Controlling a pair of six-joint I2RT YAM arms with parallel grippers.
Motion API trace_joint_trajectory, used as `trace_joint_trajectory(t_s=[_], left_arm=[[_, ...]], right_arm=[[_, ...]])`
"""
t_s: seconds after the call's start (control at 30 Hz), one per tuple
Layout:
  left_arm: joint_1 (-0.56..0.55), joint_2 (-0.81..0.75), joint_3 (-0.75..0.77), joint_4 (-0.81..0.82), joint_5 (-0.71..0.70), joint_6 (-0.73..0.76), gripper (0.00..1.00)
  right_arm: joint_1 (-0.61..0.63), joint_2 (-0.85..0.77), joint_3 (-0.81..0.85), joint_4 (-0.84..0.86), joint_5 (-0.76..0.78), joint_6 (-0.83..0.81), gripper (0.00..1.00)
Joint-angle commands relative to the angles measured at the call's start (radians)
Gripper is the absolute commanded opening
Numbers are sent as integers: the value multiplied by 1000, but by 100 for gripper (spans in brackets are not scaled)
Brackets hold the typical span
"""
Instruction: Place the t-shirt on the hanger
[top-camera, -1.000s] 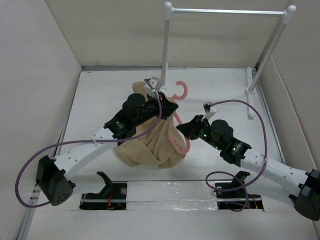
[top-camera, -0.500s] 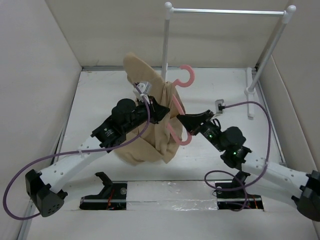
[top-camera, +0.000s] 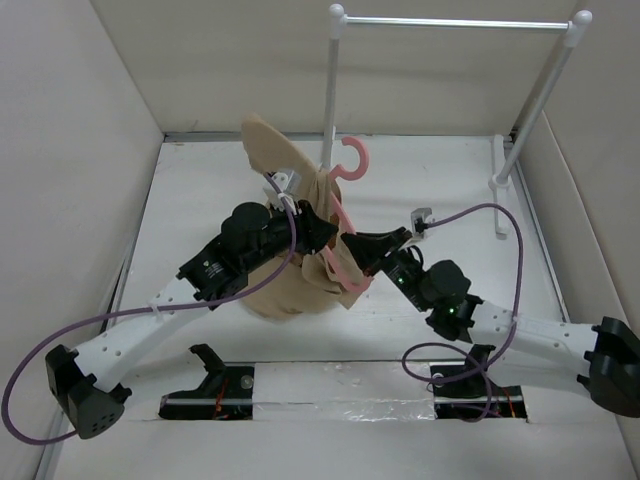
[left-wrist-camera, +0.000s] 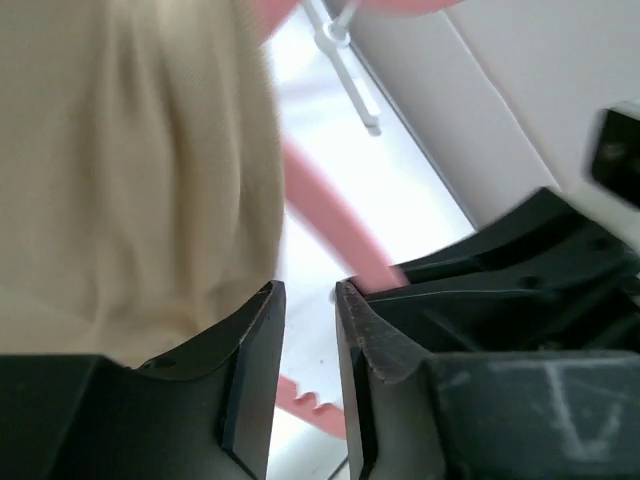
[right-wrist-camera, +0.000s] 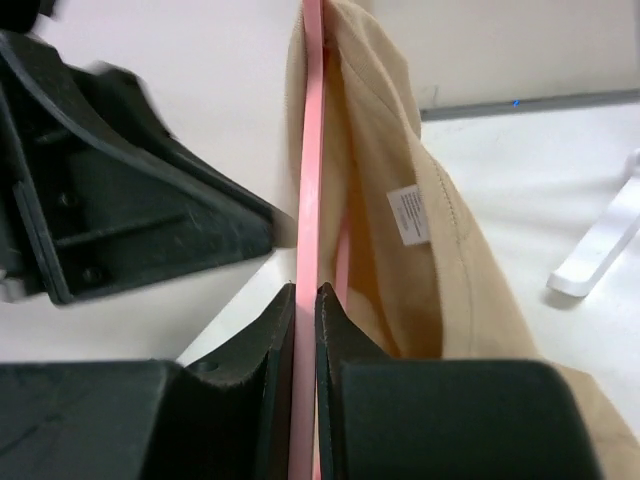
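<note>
Cloth filled part of what we saw: the t-shirt (top-camera: 300, 292), a soft, plain tan knit, hung in loose vertical folds over the tabletop (top-camera: 200, 200), with one flap standing up behind the left arm. A small white label (right-wrist-camera: 408, 215) was sewn inside it. The hanger (right-wrist-camera: 311, 150), thin, smooth pink plastic with a curved hook and a notched lower edge, ran up alongside the garment's opening, its hook close to the post of the white metal rail (top-camera: 455, 22). The right claw (right-wrist-camera: 305, 292) was clamped on the hanger's flat arm, black fingers pressed against both faces. The left claw (left-wrist-camera: 308, 295) stood with its jaws slightly apart and nothing between them; the cloth lay against the outer side of one finger.

Compared with half a second before, the left claw had let its jaws part, the hanger's hook had shifted left toward the post, and the right arm had reached further in toward the shirt.
</note>
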Motion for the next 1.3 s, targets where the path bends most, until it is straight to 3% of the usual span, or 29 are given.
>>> trace_joint_trajectory(t_s=[0.0, 0.1, 0.13, 0.43, 0.7, 0.97, 1.13, 1.27], left_arm=[[-4, -63, -19, 3, -31, -2, 34], [-4, -102, -28, 33, -66, -16, 40], [-4, -110, -24, 36, -141, -21, 40], [-4, -87, 27, 74, -329, 22, 51], [-4, 45, 30, 212, -298, 4, 61], [-4, 18, -70, 424, -361, -100, 65], [-4, 27, -72, 433, -389, -122, 73], [5, 146, 40, 344, -387, -143, 74]], right_arm=[[69, -130, 3, 166, 166, -121, 0], [125, -162, -40, 189, 256, -166, 0], [125, -167, -61, 184, 270, -178, 0], [125, -195, -141, 149, 274, -108, 0], [125, -213, -152, 88, 261, -82, 0], [135, -190, -167, 97, 255, -72, 0], [135, -169, -174, 114, 248, -69, 0], [135, -147, -157, 123, 231, -80, 0]])
